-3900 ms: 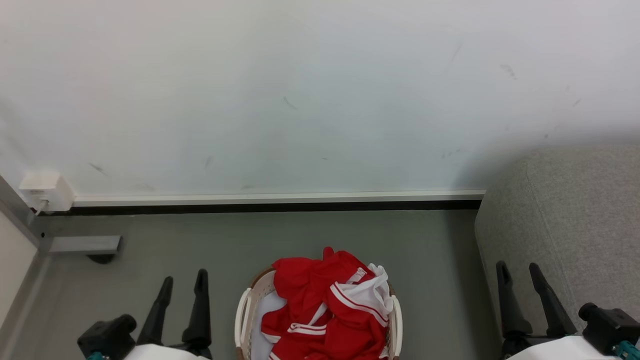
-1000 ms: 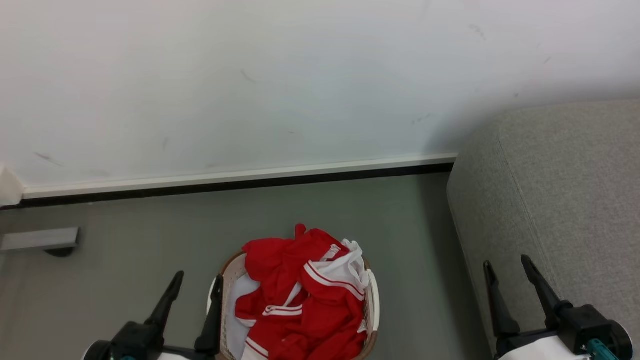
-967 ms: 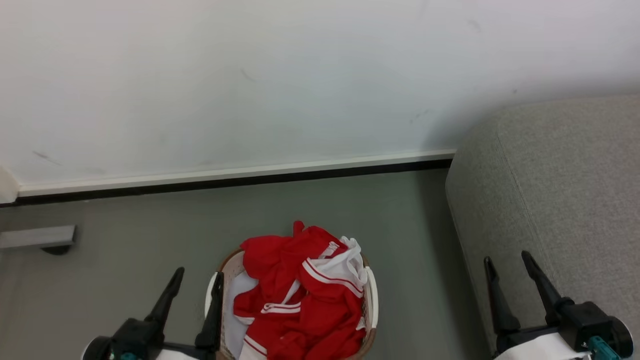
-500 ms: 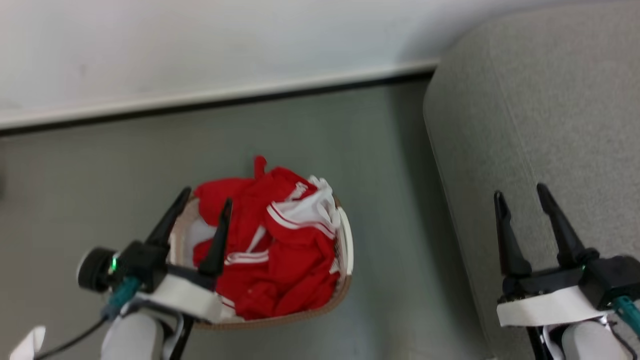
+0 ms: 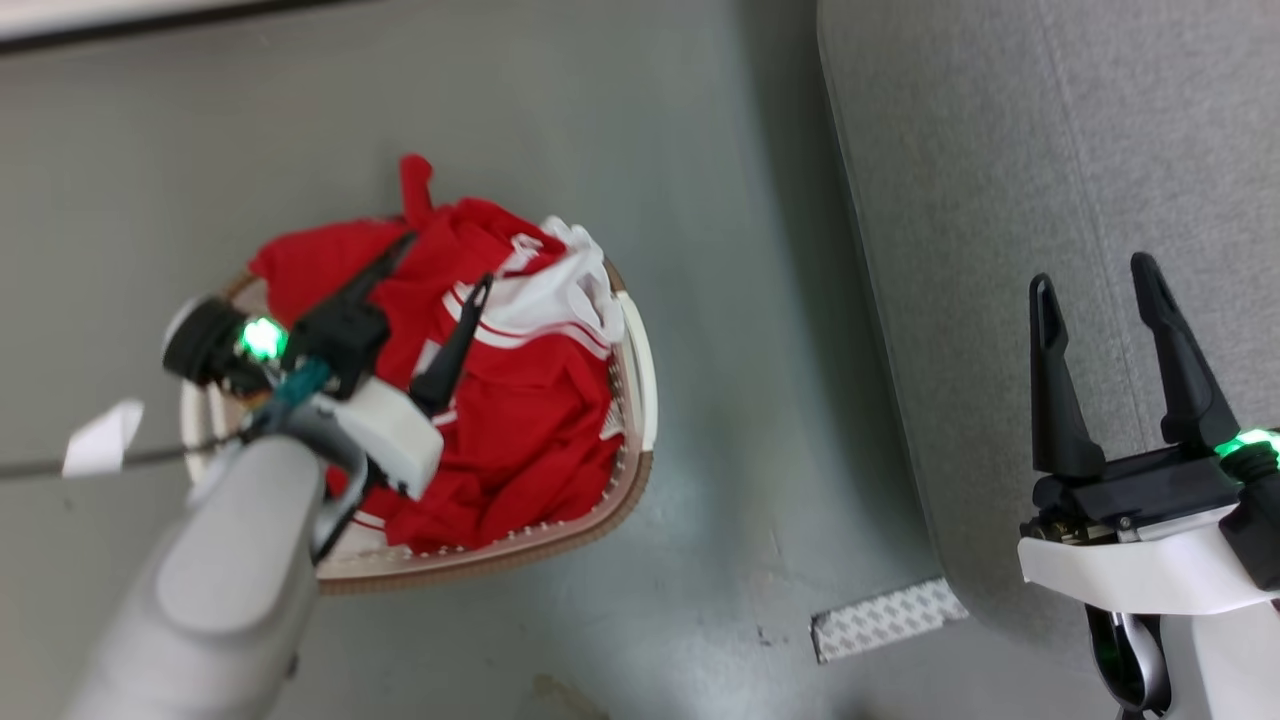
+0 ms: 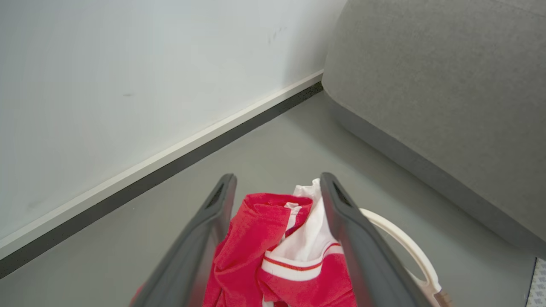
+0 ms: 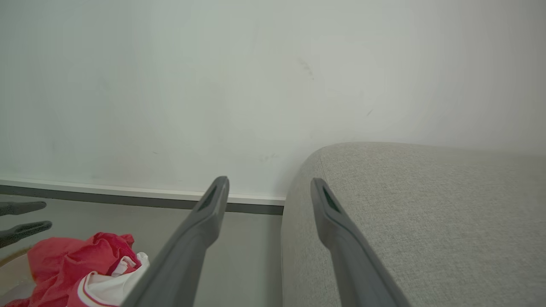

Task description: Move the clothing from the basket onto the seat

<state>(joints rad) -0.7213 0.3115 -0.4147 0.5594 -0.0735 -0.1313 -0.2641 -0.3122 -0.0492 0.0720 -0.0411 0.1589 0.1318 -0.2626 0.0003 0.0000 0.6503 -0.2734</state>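
The clothing (image 5: 530, 420), bright red with white stripes and a white panel, is heaped in the cream, brown-rimmed basket (image 5: 632, 400) on the floor. My left gripper (image 5: 445, 262) hangs open over the heap's far left part, fingers pointing toward the wall. In the left wrist view the clothing (image 6: 256, 243) lies between and below the spread fingers of my left gripper (image 6: 277, 179), and the basket's handle (image 6: 405, 243) curves beside the right one. My right gripper (image 5: 1092, 275) is open and empty over the grey seat (image 5: 1000, 150). The right wrist view shows my right gripper (image 7: 268, 182), the seat (image 7: 426, 204) and the clothing (image 7: 64, 260).
Grey floor (image 5: 740, 250) separates the basket from the seat's rounded side. A patterned grey-white strip (image 5: 885, 620) lies on the floor at the seat's near corner. A white wall with a dark baseboard (image 6: 170, 166) runs behind. A white tag (image 5: 100, 450) hangs on the left arm's cable.
The head camera has tilted down, so the whole picture shifted. My left gripper has moved forward from beside the basket to over the clothing. Both grippers stay open.
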